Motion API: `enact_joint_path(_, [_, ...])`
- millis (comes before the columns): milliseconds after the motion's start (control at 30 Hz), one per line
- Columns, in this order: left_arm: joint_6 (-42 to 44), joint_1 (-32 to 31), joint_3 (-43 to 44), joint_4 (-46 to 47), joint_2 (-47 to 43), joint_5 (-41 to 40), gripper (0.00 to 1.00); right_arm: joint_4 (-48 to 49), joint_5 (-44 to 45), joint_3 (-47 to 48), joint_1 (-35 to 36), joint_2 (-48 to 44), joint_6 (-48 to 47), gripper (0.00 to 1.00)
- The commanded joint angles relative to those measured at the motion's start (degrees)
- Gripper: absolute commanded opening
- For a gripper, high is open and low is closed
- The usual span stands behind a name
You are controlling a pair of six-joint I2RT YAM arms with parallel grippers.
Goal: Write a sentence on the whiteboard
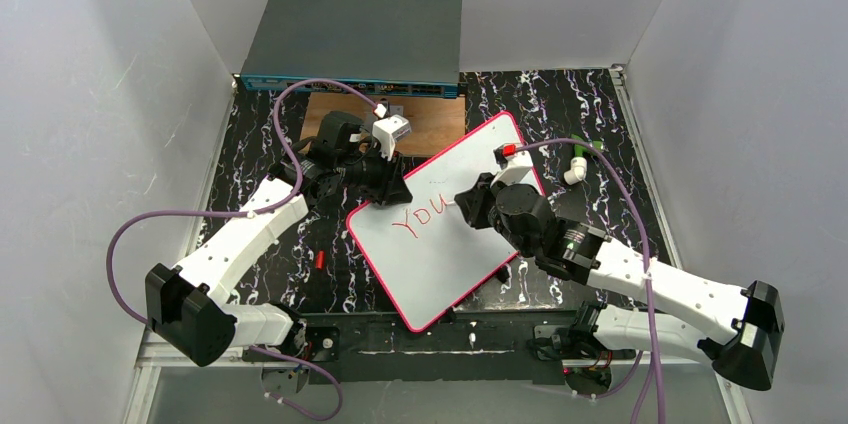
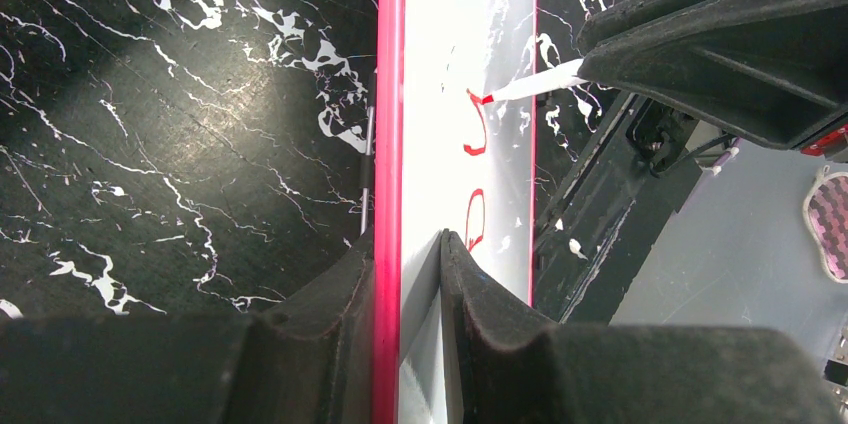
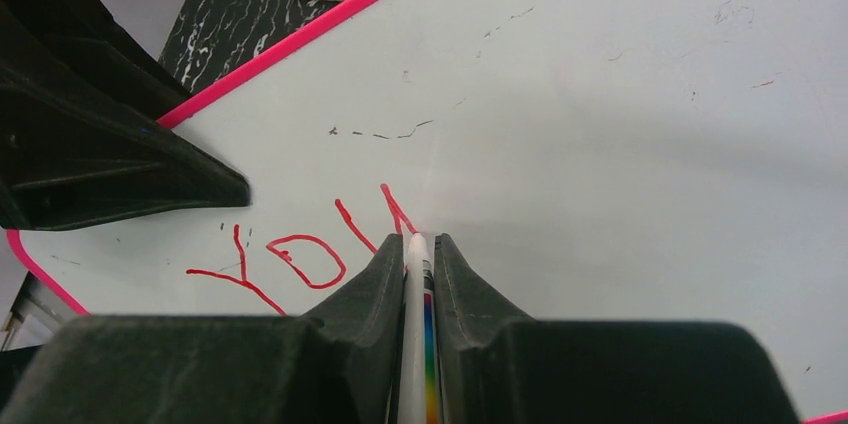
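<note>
The whiteboard (image 1: 440,244), white with a pink-red rim, lies tilted on the black marble table. Red letters "YOU" (image 1: 420,216) are written on it. My left gripper (image 1: 385,187) is shut on the board's far-left edge; in the left wrist view its jaws clamp the rim (image 2: 388,144). My right gripper (image 1: 470,206) is shut on a white marker (image 3: 415,284) with a rainbow label. The marker's tip touches the board at the last red stroke (image 3: 395,209). The tip also shows in the left wrist view (image 2: 500,94).
A grey network switch box (image 1: 352,39) stands at the back. A brown wooden board (image 1: 430,124) lies in front of it. A small red cap (image 1: 319,260) lies on the table left of the whiteboard. Purple cables loop from both arms.
</note>
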Motion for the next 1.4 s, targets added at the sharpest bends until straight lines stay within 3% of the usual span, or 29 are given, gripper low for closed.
enact_joint_path(0, [7.44, -0.31, -1.11, -4.32, 0.13, -9.14, 0.00, -0.90, 1.59, -1.37, -0.14, -1.41, 0.37, 0.01])
enact_joint_path(433, [7.57, -0.31, -1.01, -4.37, 0.32, -9.16, 0.00, -4.56, 4.77, 2.99, -0.13, -7.79, 0.32, 0.01])
enact_joint_path(633, [7.62, -0.31, -0.84, -4.41, 0.65, -9.14, 0.00, -1.27, 4.49, 5.88, -0.11, -10.53, -5.74, 0.01])
enact_joint_path(833, [7.77, -0.31, -0.74, -4.39, 0.85, -9.22, 0.00, -1.86, 7.23, 8.49, -0.15, -8.55, -10.79, 0.01])
enact_joint_path(1067, [7.84, -0.31, -0.65, -4.61, 0.75, -9.23, 0.00, -1.75, 7.86, 9.98, -0.37, -5.54, -8.58, 0.01])
enact_joint_path(1367, [7.95, -0.31, -1.24, -4.89, 0.33, -9.20, 0.00, 1.46, 2.64, 9.81, -2.89, -2.46, -8.79, 0.01])
